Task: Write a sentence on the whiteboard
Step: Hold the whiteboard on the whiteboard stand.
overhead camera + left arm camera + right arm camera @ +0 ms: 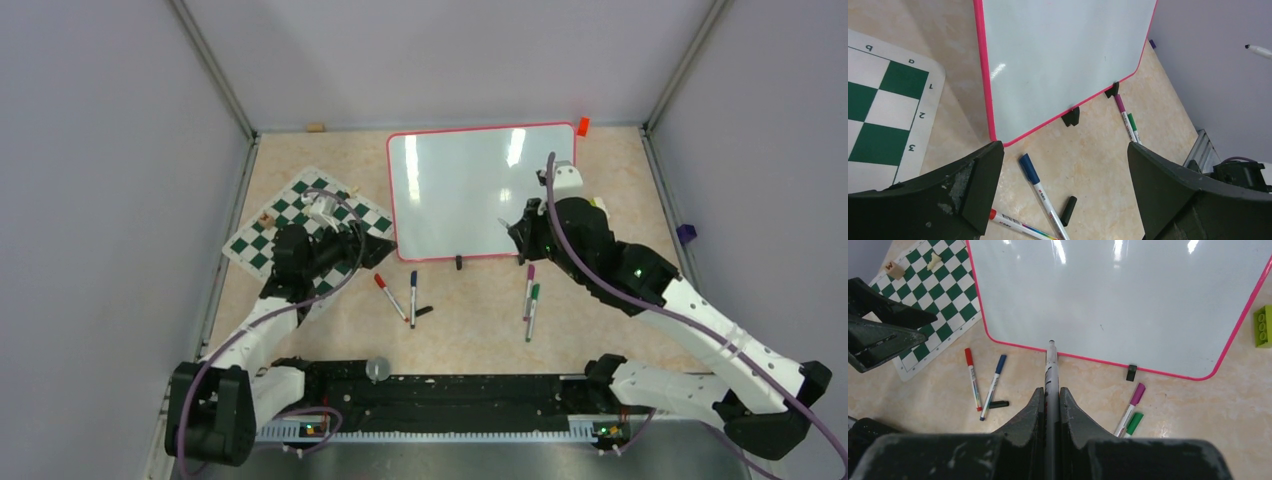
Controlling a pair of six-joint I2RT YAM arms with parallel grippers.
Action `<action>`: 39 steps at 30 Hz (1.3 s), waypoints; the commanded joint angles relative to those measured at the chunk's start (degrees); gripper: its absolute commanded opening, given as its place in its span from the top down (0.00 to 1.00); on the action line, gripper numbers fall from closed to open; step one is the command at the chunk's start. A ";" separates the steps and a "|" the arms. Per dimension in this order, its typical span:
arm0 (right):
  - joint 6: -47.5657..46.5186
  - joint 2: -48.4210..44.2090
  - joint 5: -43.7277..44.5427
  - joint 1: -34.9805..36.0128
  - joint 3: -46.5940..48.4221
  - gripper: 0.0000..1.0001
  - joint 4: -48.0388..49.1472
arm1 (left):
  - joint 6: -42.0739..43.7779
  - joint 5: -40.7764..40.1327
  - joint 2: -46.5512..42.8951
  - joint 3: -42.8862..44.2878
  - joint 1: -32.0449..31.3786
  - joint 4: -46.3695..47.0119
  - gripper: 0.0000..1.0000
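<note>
Gripping marker (1051, 365), right gripper (1050, 395) at near edge of whiteboard (1128, 300); left gripper (1064, 150) open.

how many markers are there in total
5. The red marker and blue marker lie before the whiteboard, the purple marker and green marker side by side further right, and the held marker in the right gripper. More could be hidden under the arms.

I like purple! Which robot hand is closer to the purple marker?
Right. The right gripper, shut on an uncapped marker, hovers just past the purple marker at the whiteboard's near edge; the open left gripper is over the chess mat.
</note>
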 commanded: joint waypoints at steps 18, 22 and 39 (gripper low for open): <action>-2.14 2.11 -5.54 0.09 -3.72 1.00 13.94 | -0.32 9.60 12.77 -2.01 -0.01 30.84 0.01; -3.48 4.98 -6.85 0.05 -3.26 1.00 15.46 | 0.77 13.56 16.99 0.87 -0.01 29.46 0.05; -11.15 0.85 -3.17 0.02 -5.67 1.00 19.48 | -2.08 19.39 29.19 11.63 4.83 27.98 0.01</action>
